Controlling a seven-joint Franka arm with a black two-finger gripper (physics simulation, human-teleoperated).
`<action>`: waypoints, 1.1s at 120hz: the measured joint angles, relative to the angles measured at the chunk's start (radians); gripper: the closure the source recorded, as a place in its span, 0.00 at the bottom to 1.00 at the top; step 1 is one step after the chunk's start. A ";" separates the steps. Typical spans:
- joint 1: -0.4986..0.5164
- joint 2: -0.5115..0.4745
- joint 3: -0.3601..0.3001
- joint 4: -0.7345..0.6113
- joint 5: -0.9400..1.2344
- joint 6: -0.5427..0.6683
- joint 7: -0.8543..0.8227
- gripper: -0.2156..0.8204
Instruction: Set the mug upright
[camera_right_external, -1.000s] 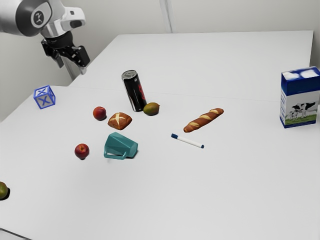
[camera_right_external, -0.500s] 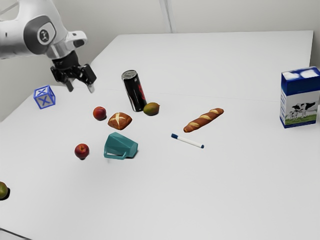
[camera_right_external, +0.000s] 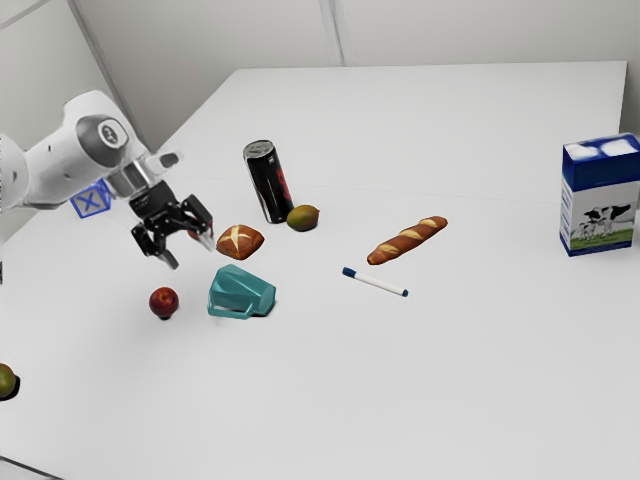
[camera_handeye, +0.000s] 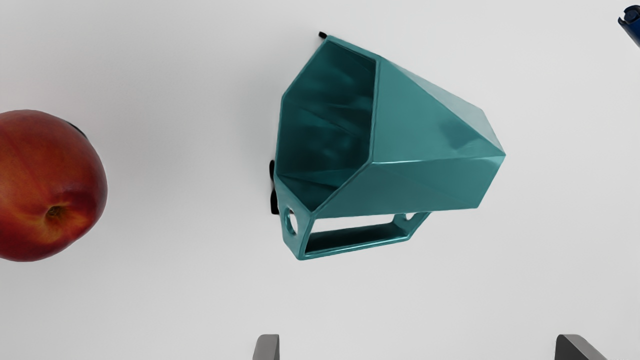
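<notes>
In the exterior view my gripper hangs above the table, toward the exterior view's left of the teal mug and higher than it. The mug lies on its side, its mouth facing the exterior view's left and its handle toward the near side. From the wrist camera, the mug shows its hollow inside and its angular handle. The two fingertips of my gripper stand wide apart, with nothing held between them.
A red fruit sits near the mug's mouth, a bread roll just behind the mug. Farther off are a can, a mango, a baguette, a marker, a milk carton and a blue box.
My arm has come down and toward the mug, moving to the exterior view's right and nearer side. It now partly covers the blue box and the rear red fruit. The mug has stayed where it was.
</notes>
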 joint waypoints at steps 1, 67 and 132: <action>0.000 0.005 0.001 0.001 -0.004 -0.001 0.001 0.21; 0.014 0.187 0.027 0.069 -0.208 0.011 0.077 0.21; 0.011 0.254 0.015 0.061 -0.381 0.046 0.107 0.35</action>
